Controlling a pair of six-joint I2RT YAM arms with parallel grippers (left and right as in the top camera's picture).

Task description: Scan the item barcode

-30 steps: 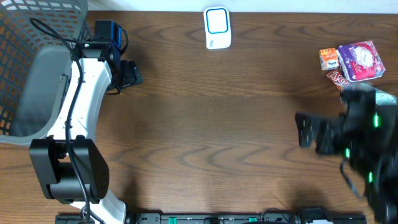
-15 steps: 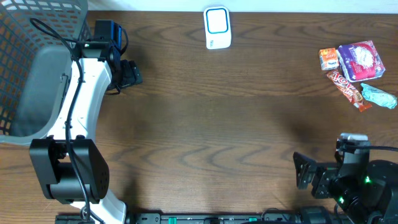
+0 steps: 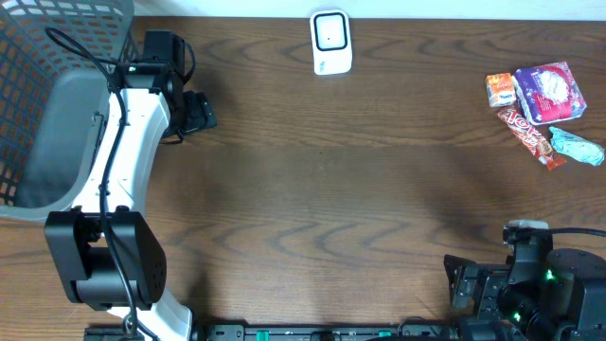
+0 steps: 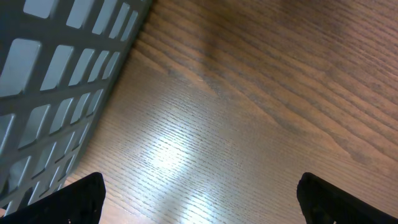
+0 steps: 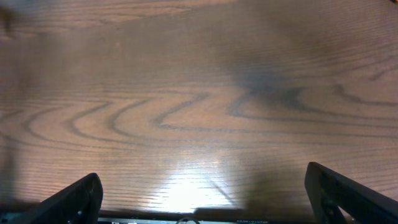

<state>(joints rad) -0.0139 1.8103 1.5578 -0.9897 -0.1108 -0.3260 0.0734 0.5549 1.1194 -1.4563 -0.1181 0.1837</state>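
Risk: right hand [image 3: 456, 284] gaping fully, holding nothing, sitting well apart from 4 items: purple packet [image 3: 547, 92], orange box [image 3: 500, 89], red bar [image 3: 526, 131], teal wrapper [image 3: 578, 147]. Items crowding far right corner, some touching; pick possibly dragging 2. Left hand [image 3: 201, 111] likewise gaping, empty, beside basket [image 3: 38, 57]. Scanner [image 3: 330, 42] lying at far edge. Tabletop [image 3: 322, 189]: dark glossy woodgrain, inviting sliding. Room barely showing.

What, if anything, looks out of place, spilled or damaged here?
Nothing stands out. The scanner sits squarely at the far edge; the purple packet, orange box, red bar and teal wrapper lie grouped at the right, apparently intact; the basket stands at the left. No spill shows.
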